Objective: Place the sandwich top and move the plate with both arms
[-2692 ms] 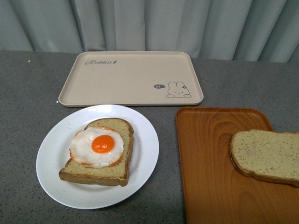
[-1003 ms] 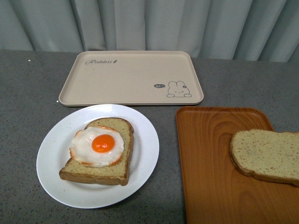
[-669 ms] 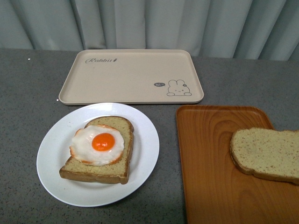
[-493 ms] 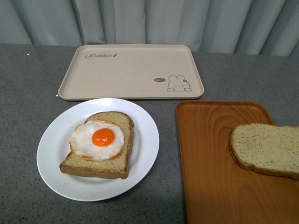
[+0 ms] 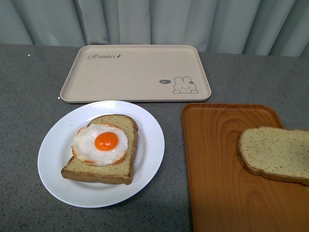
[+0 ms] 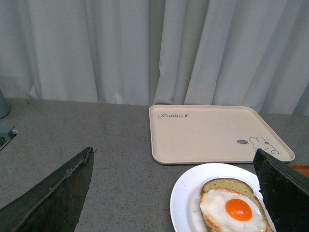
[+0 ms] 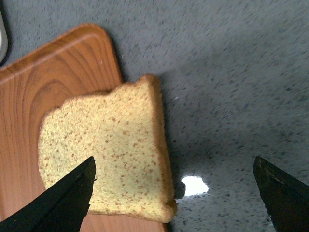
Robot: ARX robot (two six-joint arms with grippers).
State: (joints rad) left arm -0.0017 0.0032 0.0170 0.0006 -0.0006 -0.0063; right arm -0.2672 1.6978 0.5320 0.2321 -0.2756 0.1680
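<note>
Grey table (image 5: 29, 96): sandwich top (image 5: 275, 153) overhangs orange tray (image 5: 217, 159).

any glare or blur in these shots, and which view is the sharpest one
Right wrist view: a white glare spot on the table beside the sandwich top, and the table speckle looks slightly smeared. Left wrist view: the left pincer fingers are dark and soft-edged. Front view: sharpest, evenly lit, only a faint shadow round the plate.

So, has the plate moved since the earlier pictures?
No. The whole front view shifted slightly, but the plate keeps the same place against the beige tray, its far rim still at the tray's near edge.
</note>
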